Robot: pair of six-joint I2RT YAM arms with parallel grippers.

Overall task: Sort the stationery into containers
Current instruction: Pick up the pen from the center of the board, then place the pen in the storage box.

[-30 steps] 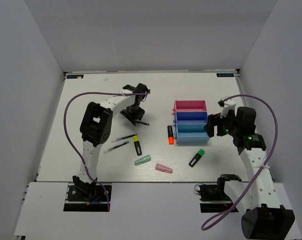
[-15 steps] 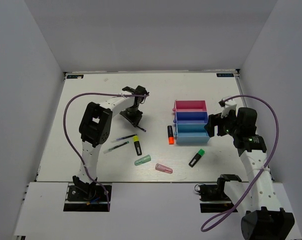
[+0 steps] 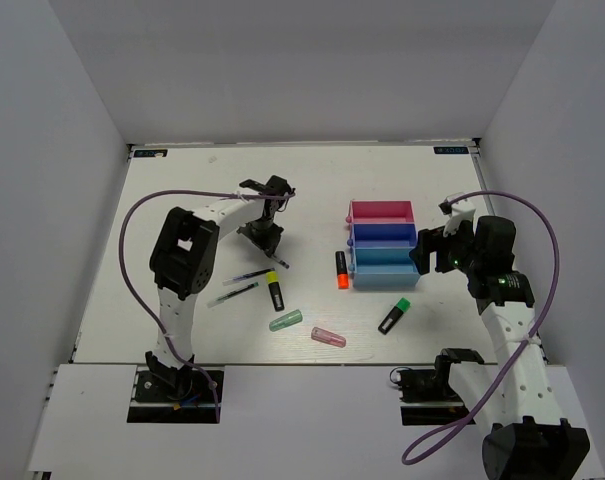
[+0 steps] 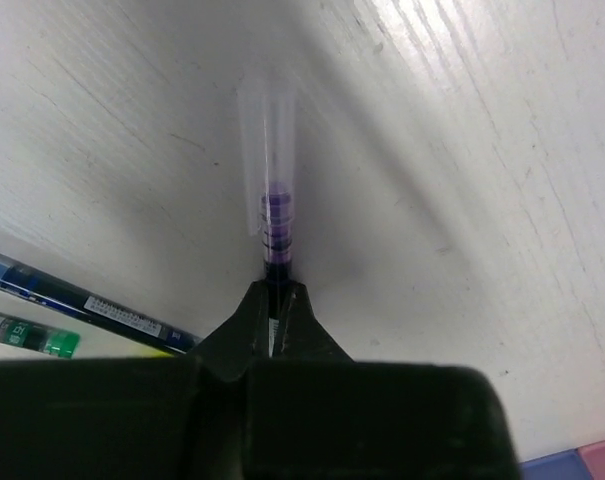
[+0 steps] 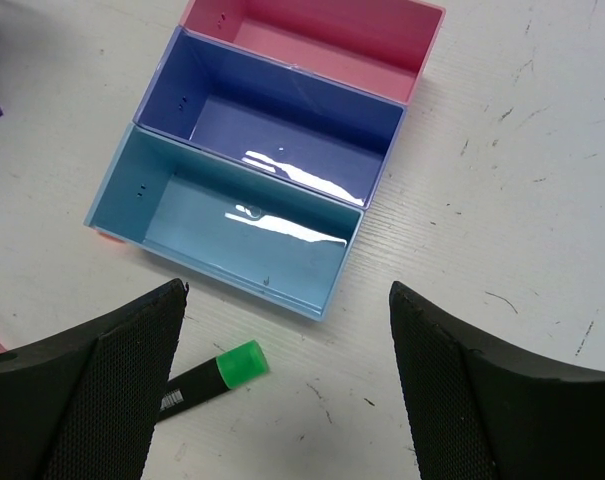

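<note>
Shut tight, my left gripper (image 4: 274, 305) has a thin pen (image 4: 272, 190) near its middle, and one end of the pen sticks out over the table (image 4: 482, 150) with its clear cap far from the jaws. I cannot tell if the pen is off the table yet. It is well to the left of the containers (image 3: 382, 240), so it has a long way to go. The pink bin (image 5: 312, 40), the dark blue bin (image 5: 272, 120) and the light blue bin (image 5: 232, 220) all look empty. My right gripper (image 5: 287, 330) is wide open, holds nothing, and hangs just over the near right side of the bins, with the green highlighter (image 5: 217, 370) lying under it. I think the big worry is the grip: it is around the middle of a thin pen, so the pen could swing or slip out if I move fast. The free end could also bump a bin wall and push the bins if I come in too low. My two arms could knock together near the bins. One blue pen, one green pen and the yellow highlighter (image 3: 275, 290) lie close by, so a dropped pen could land on them.
</note>
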